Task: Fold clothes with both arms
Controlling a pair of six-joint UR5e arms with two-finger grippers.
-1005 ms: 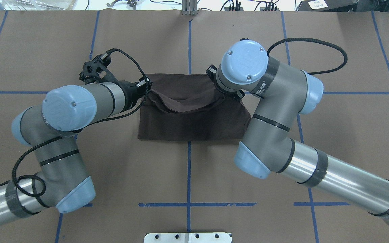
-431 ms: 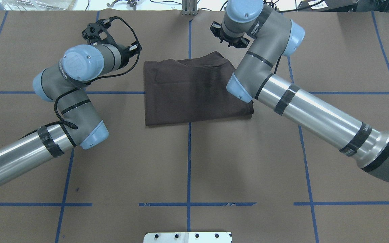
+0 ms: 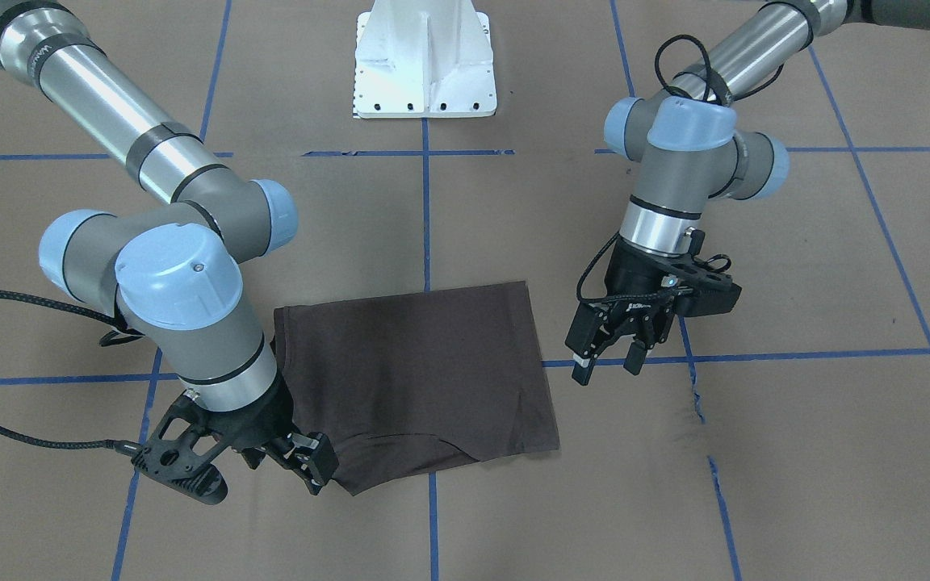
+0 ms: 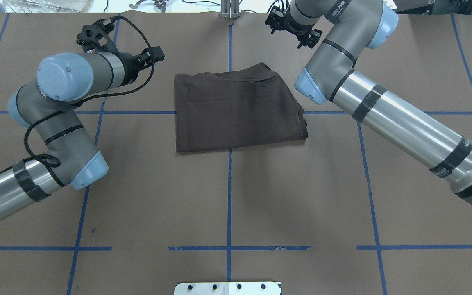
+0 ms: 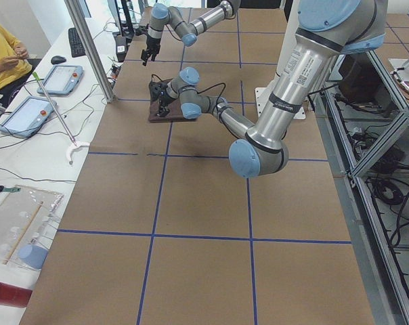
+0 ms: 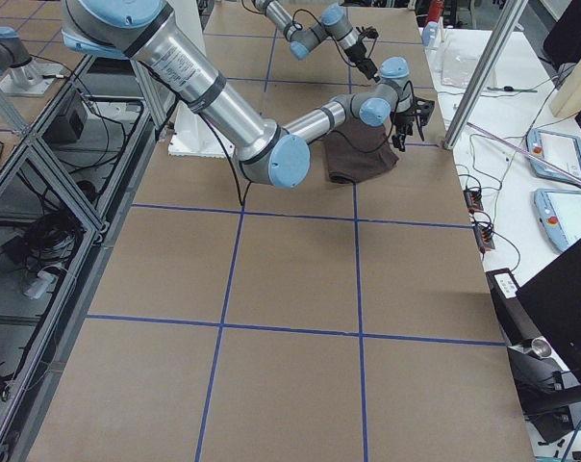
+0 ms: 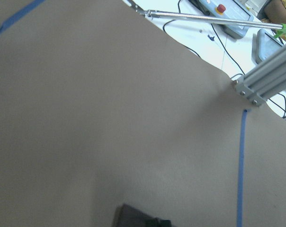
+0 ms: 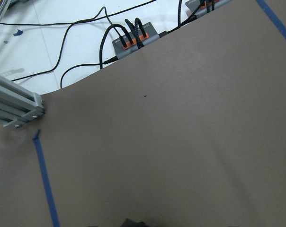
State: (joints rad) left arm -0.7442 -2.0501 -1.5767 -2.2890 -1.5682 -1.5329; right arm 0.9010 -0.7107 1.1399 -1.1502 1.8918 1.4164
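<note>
1. Near far edge of table (image 4: 228,196), T-shirt (image 4: 236,110) is laid folded flat, long axis along that edge.
2. Left gripper (image 3: 609,367): jaws spread, empty.
3. Right gripper (image 3: 291,472): jaws spread, just beside shirt corner.

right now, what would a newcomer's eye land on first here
The dark brown T-shirt, folded into a rough rectangle, lies across the centre blue tape line. Flanking its far corners, the left gripper and right gripper hang open and empty.

left gripper (image 3: 607,368) spread | right gripper (image 4: 290,28) spread (both arms elbow-bent)
</note>
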